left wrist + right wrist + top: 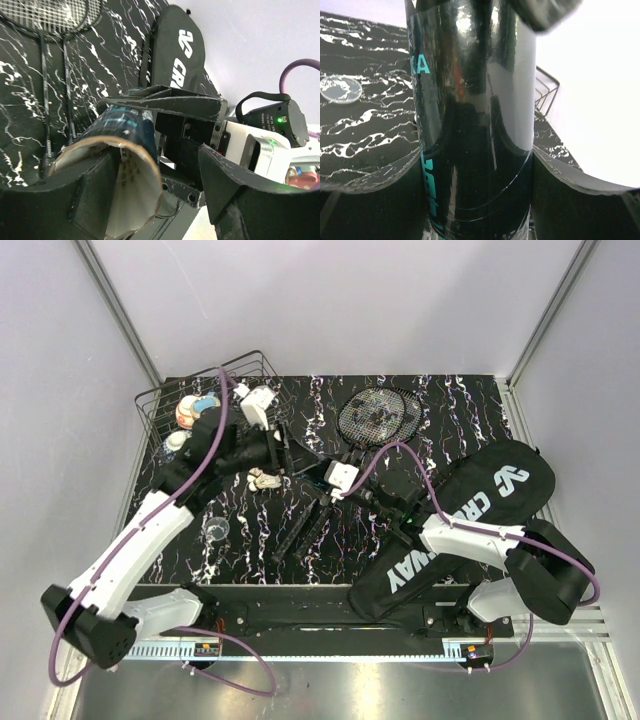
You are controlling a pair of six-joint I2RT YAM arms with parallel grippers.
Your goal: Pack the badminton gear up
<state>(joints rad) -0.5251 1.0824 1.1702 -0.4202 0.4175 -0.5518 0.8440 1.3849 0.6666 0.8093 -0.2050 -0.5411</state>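
Note:
My right gripper (pixel 320 472) (pixel 475 165) is shut on the long black tube (pixel 305 454) (pixel 470 100), which is glossy with teal lettering and held above the table. The tube's open end (pixel 125 185) points at my left gripper (pixel 283 445) (pixel 155 167), which is open, with one finger across the tube's mouth. The inside looks white. Two rackets (pixel 378 415) (pixel 50 15) lie side by side, heads at the back. A white shuttlecock (pixel 262 480) lies on the table under the left gripper. The black CROSSWAY bag (pixel 470 510) (pixel 175 55) lies at the right.
A black wire basket (pixel 165 400) (pixel 545 90) holding patterned bowls (pixel 190 412) stands at the back left. A small clear lid (pixel 215 530) (pixel 340 90) lies on the table left of centre. The racket handles (pixel 300 530) cross the table's middle.

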